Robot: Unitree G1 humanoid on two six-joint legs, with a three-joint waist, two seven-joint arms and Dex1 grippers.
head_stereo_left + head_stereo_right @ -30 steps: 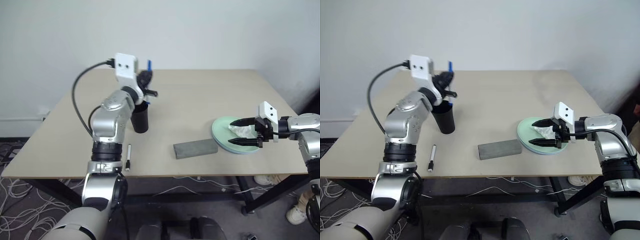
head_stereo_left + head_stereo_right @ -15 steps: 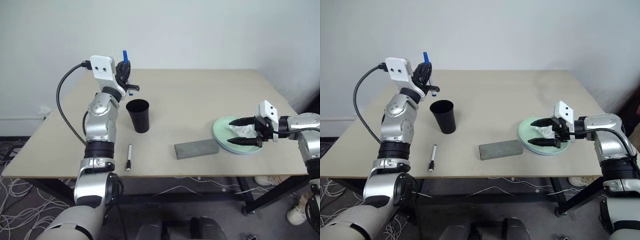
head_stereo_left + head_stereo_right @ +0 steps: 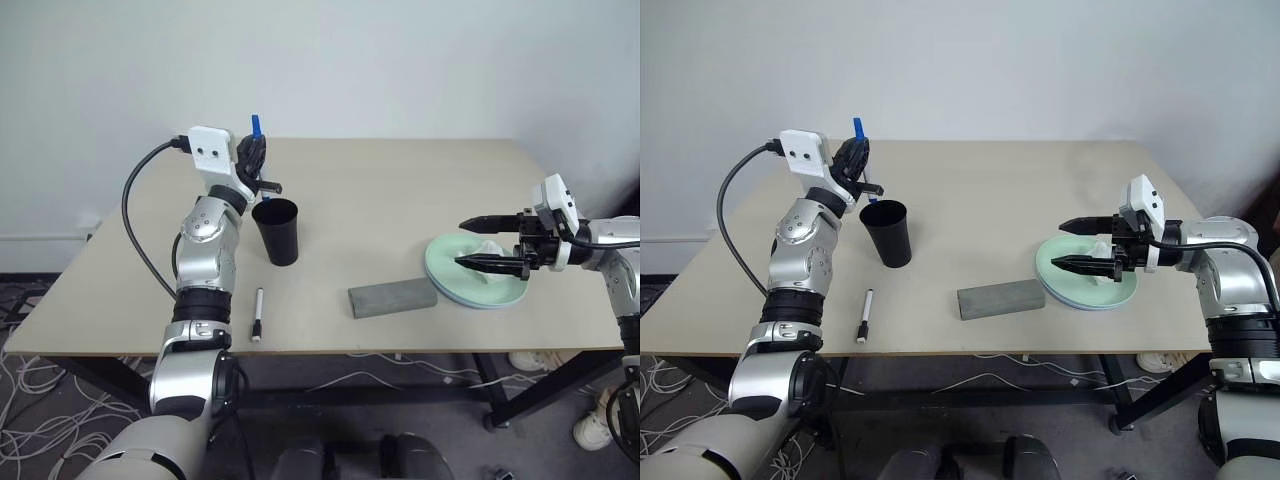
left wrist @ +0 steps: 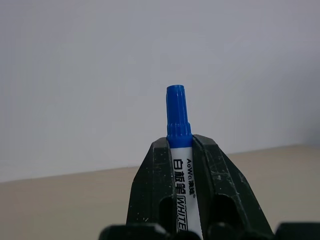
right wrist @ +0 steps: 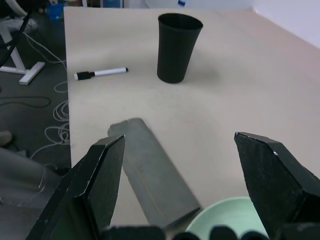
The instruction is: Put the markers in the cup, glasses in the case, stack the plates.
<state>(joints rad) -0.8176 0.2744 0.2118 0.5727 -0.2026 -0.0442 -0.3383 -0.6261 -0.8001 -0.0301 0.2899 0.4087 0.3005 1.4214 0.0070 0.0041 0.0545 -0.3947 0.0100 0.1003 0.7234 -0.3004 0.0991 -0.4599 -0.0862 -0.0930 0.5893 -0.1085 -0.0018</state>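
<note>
So since a second ago my left tool [image 3: 254, 158] has swung off the cup [image 3: 277, 231] and now sits just behind its rim, still clenched on the blue-capped marker [image 4: 179, 131], cap up. My right tool [image 3: 492, 243] has lifted a bit above the plates [image 3: 452, 281], fingers spread wide, holding nothing, tissue [image 3: 488, 250] lying under it. Black-capped marker [image 3: 257, 314] lies near the cup toward the counter [image 3: 400, 190] front edge, the case [image 3: 391, 297] between cup and plates. Plain white wall behind, cables on the floor.
</note>
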